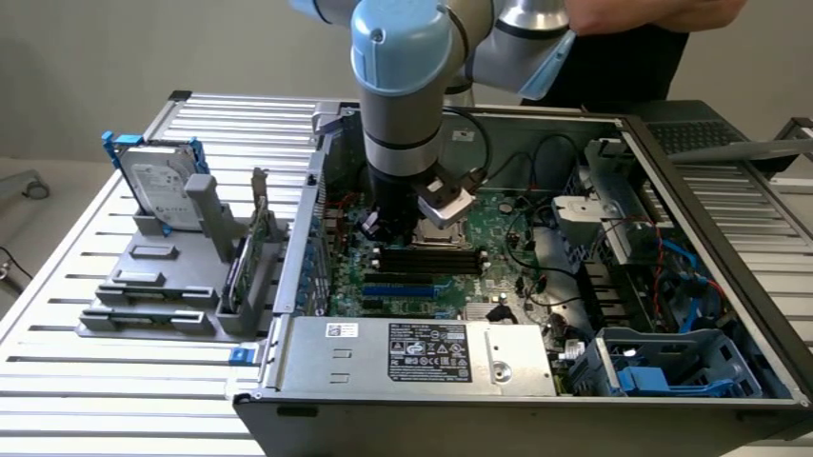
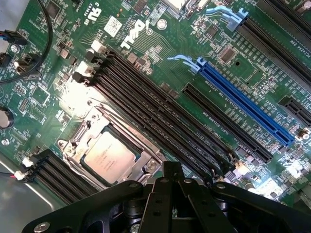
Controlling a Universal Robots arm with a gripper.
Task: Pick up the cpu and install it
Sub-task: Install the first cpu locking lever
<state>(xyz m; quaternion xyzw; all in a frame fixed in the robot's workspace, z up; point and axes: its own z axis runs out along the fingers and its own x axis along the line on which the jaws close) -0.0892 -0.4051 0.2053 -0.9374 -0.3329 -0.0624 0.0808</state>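
Your cpu point(image 2: 108, 156) lay seated inside the metal-framed socket point(image 2: 85, 131) on the motherboard point(image 2: 160, 53), beside the memory slots. The gripper point(image 2: 172, 182) hovered just above, fingers pressed together, holding nothing. You were dealing with a light, stiff, slick chip, fragile underneath, best gripped by opposite edges.

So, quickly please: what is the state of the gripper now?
Gripper: shut, holding nothing; the cpu lies in the socket beside it.

Arm point(image 1: 404, 86) deep inside open computer case point(image 1: 534, 381), over motherboard point(image 1: 508, 257)
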